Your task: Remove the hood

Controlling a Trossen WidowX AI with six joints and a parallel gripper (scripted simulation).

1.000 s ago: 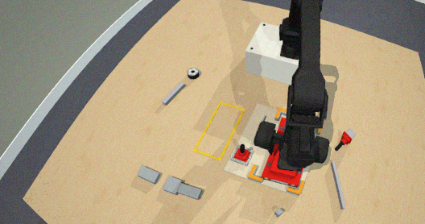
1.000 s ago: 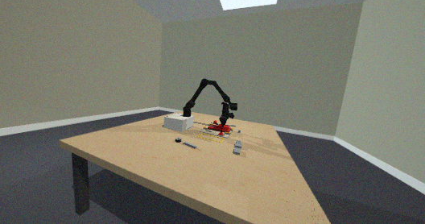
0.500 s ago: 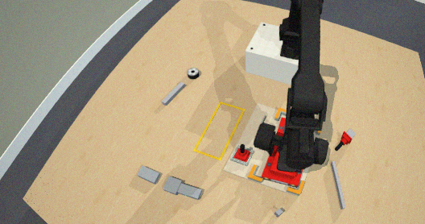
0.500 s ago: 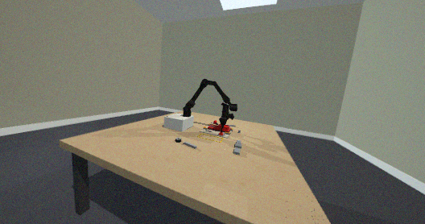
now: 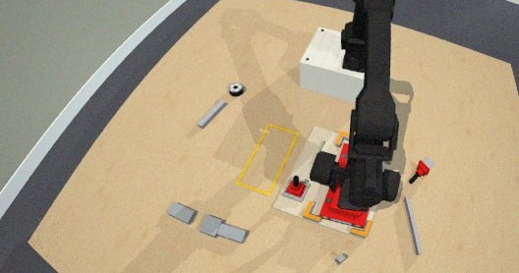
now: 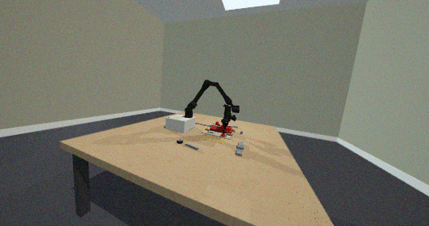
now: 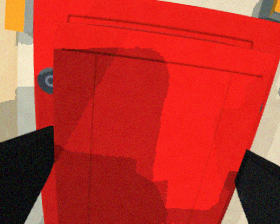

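Observation:
The red toy car (image 5: 341, 216) (image 6: 219, 130) sits on a pale base plate (image 5: 291, 205) with orange corner brackets. In the wrist view its flat red hood (image 7: 151, 96) fills the frame, still on the car. My gripper (image 7: 148, 147) is low over the hood, open, with one black finger at each long edge of the hood; I cannot tell whether they touch it. In the top view the arm hides the fingers. The marked area, a yellow outline (image 5: 254, 153), lies on the table just left of the plate, with nothing inside it.
A small red part with a black knob (image 5: 296, 187) stands on the plate's left. A red-and-grey piece (image 5: 423, 169) and grey bar (image 5: 413, 225) lie right. Grey blocks (image 5: 223, 228), a grey bar (image 5: 211, 113), a wheel (image 5: 236, 88) and the white base box (image 5: 326, 64) are around.

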